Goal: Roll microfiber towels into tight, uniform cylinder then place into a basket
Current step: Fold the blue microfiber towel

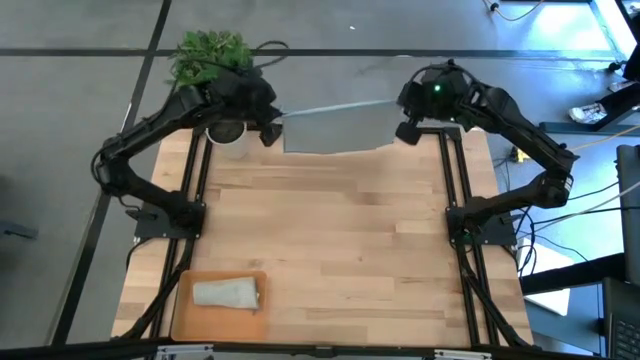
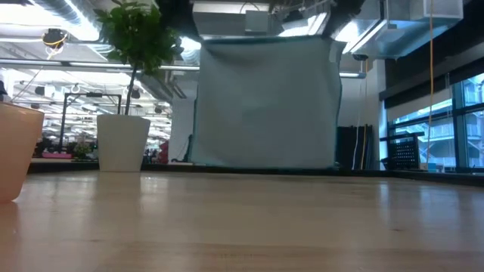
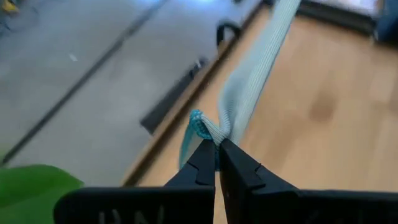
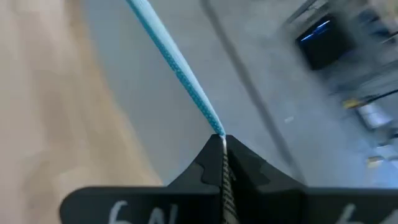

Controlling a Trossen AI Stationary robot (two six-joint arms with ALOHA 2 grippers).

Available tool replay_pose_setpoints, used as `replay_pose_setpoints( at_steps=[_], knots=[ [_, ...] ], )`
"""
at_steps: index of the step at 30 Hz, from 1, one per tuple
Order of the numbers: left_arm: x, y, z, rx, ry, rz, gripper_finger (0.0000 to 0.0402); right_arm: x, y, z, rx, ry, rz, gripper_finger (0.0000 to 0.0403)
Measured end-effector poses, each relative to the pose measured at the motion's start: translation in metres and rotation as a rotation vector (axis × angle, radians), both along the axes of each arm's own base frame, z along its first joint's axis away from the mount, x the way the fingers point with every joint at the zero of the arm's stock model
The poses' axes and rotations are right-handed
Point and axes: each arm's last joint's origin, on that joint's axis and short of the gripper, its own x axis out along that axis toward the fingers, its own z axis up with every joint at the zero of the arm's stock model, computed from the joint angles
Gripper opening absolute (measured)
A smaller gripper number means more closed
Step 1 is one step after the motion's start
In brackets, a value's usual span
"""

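A pale grey-blue microfiber towel [image 1: 335, 128] with a teal hem hangs spread as a flat sheet [image 2: 265, 102] over the table's far edge. It is held between my left gripper [image 1: 272, 128] and my right gripper [image 1: 405, 130], each shut on one upper corner. Its lower edge [image 2: 265, 166] reaches about table height; whether it touches the table I cannot tell. The orange-tan basket [image 1: 185, 315] sits at the near left corner with a rolled pale towel [image 1: 226, 293] lying in it. My left gripper [image 3: 216, 149] pinches the towel's upper corner [image 3: 204, 126] between its two fingers, the cloth bunched there. The top edge [image 3: 252, 68] runs away from it toward the other arm. The towel hangs below. My right gripper [image 4: 222, 140] pinches the other upper corner [image 4: 216, 129] between its two fingers, right at the hem. The teal top edge [image 4: 171, 59] leads straight off from the fingers, drawn taut. The sheet hangs below.
A white pot [image 2: 121, 142] with a green plant [image 1: 210, 55] stands at the far left corner, close beside my left gripper. The basket's wall [image 2: 15, 151] shows at the low view's left. Bare wood [image 1: 330, 240] lies between the towel and the basket.
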Motion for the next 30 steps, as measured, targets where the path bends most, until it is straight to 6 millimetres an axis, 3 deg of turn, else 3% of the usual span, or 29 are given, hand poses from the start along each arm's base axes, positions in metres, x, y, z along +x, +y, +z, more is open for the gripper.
replay_pose_setpoints(
  at_steps=[10,17,24,30],
  knots=[
    [0.025,-0.03,-0.037,-0.245,0.239,-0.123,0.0,0.014,0.031,-0.07,0.292,0.156,0.041,0.0012],
    [0.04,-0.061,-0.061,-0.392,0.311,-0.182,0.0,0.011,0.059,-0.1,0.448,0.172,0.014,0.0012],
    [0.044,-0.092,-0.098,-0.504,0.41,-0.136,0.0,0.017,0.084,-0.123,0.579,0.197,0.077,0.0012],
    [0.045,-0.115,-0.137,-0.615,0.464,-0.141,0.0,0.031,0.102,-0.146,0.672,0.1,0.141,0.0012]
  ],
)
